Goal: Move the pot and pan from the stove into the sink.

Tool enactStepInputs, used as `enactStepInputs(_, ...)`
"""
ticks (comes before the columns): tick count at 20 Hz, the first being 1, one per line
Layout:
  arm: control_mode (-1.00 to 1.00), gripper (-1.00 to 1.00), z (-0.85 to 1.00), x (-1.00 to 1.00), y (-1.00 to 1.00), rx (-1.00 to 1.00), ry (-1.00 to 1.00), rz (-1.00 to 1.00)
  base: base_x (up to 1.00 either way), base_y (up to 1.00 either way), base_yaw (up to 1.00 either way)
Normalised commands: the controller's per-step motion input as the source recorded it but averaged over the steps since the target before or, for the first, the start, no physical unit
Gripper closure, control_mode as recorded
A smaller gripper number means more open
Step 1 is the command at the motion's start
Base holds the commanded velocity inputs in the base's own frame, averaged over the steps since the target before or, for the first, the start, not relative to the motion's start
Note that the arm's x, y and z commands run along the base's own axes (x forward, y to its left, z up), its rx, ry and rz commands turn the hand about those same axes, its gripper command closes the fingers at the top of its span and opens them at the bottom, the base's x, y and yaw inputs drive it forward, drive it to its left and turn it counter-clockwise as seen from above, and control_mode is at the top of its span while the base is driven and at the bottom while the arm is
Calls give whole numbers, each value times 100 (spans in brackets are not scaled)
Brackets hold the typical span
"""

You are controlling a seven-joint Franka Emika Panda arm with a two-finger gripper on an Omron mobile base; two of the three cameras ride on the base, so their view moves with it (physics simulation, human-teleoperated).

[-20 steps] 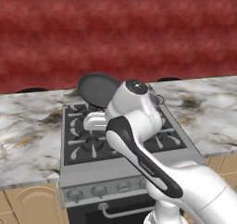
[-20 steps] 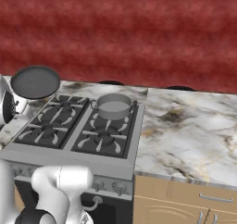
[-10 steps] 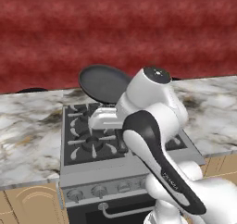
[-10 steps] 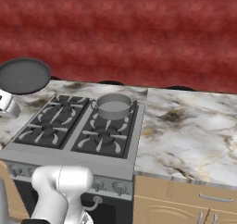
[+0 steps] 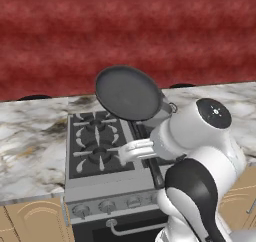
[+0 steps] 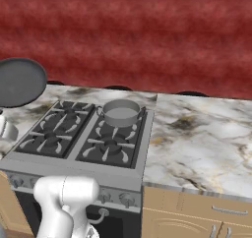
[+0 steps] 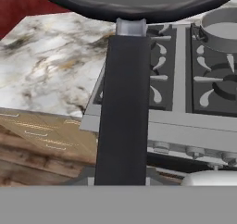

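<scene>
Since the earlier frames the arm is swinging the pan (image 5: 128, 93) higher and further left off the burners; in the right base view it is sliding toward the left edge of the picture. So the pan is already lifted and travelling, probably toward the sink, which is off to that side somewhere.

The stove (image 5: 95, 151) is sitting between marbled counter (image 6: 202, 133) stretches, all four grates now bare except one. The pot (image 6: 121, 112) is resting on the back right burner in the right base view, apparently empty, untouched. The pan is tilting with its face toward the camera, nothing in it.

The gripper (image 5: 131, 152) is holding the pan's long black handle (image 7: 124, 112), which is running straight up the hand view between the fingers. Pot is waiting its turn.
</scene>
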Motion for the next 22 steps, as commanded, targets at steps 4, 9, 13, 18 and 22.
enactStepInputs(4,-100,100,0,0,-7,0,0,0,0,0,0)
enactStepInputs(9,-100,100,0,0,0,0,0,0,0,0,0)
enactStepInputs(13,-100,100,0,0,0,0,0,0,0,0,0)
enactStepInputs(18,-100,100,-3,-8,0,0,1,0,0,0,0)
enactStepInputs(22,100,100,-5,-12,0,0,1,0,-40,0,0)
